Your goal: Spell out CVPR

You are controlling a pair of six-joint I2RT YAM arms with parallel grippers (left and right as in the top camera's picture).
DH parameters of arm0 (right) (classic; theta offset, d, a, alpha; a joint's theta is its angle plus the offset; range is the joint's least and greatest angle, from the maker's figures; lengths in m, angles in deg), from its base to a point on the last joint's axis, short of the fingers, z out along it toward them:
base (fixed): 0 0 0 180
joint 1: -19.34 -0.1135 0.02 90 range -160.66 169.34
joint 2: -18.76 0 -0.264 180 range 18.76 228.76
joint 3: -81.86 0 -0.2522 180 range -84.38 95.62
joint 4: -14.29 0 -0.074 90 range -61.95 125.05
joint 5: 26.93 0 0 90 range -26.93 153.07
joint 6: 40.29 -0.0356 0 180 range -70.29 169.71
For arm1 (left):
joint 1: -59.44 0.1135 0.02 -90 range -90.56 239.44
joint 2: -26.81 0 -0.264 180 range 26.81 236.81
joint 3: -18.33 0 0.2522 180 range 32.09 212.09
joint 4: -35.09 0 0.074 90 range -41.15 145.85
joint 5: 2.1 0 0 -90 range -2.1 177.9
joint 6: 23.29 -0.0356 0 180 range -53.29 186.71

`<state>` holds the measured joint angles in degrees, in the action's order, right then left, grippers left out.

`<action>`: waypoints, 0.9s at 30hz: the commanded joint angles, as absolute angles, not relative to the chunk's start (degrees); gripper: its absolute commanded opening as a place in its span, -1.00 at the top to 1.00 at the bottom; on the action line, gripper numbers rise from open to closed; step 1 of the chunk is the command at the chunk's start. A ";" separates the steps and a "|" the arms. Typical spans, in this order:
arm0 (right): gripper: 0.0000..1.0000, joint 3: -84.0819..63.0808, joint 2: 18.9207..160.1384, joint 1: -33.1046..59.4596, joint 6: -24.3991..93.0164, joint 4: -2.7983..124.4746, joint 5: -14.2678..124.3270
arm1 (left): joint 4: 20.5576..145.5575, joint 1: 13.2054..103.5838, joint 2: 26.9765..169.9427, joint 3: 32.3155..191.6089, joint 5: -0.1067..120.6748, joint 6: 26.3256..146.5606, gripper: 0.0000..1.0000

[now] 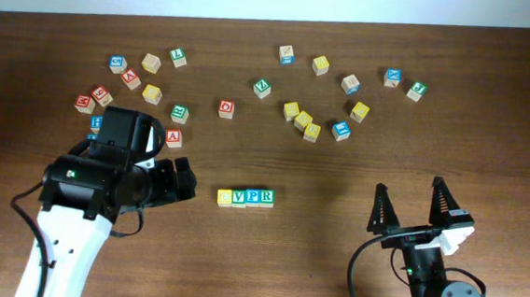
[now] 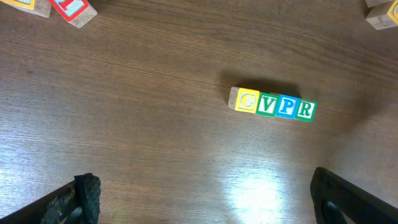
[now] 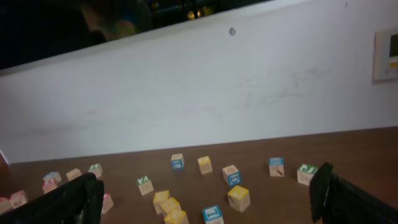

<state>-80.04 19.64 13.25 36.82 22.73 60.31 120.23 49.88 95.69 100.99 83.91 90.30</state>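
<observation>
**Overhead.** You have the CVPR row [image 1: 245, 198] lying just below the centre of the table [image 1: 338, 172], its four blocks touching and reading C, V, P, R left to right. The left gripper [image 1: 184, 178] sits at its 9 o'clock, near but apart, jaws wide and empty. The right gripper [image 1: 409, 207] stands well apart at 3 o'clock, also spread wide and holding nothing. Loose blocks [image 1: 304, 121] are scattered from 10 to 2 o'clock, and nothing lies between either gripper and the row.

**Left wrist.** The row [image 2: 272, 104] lies at 3 o'clock on bare wood, with a red block [image 2: 71, 9] at 11 o'clock. The left gripper [image 2: 204, 190] is empty.

**Right wrist.** The right gripper [image 3: 205, 190] faces the loose blocks [image 3: 239, 198] and a white wall [image 3: 217, 93]. Its fingers are fully parted.
</observation>
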 commanded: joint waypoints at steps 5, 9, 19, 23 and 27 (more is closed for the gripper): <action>-0.97 -84.06 18.94 13.04 37.06 20.83 63.85 | 120.31 49.82 95.59 101.45 84.72 90.39 -0.98; -0.97 -84.06 18.94 13.08 37.04 25.94 66.30 | 120.31 49.82 95.59 101.45 84.72 90.39 -0.98; -0.97 -84.06 18.94 13.30 37.50 32.78 65.93 | 120.29 49.82 95.59 101.45 84.72 90.39 -0.98; -0.97 -84.06 18.94 15.02 37.50 32.83 65.36 | 120.31 49.82 95.59 101.45 84.72 90.39 -0.98; -0.97 -84.06 18.94 14.87 37.46 32.83 65.23 | 120.33 49.82 95.59 101.45 84.72 90.39 -0.98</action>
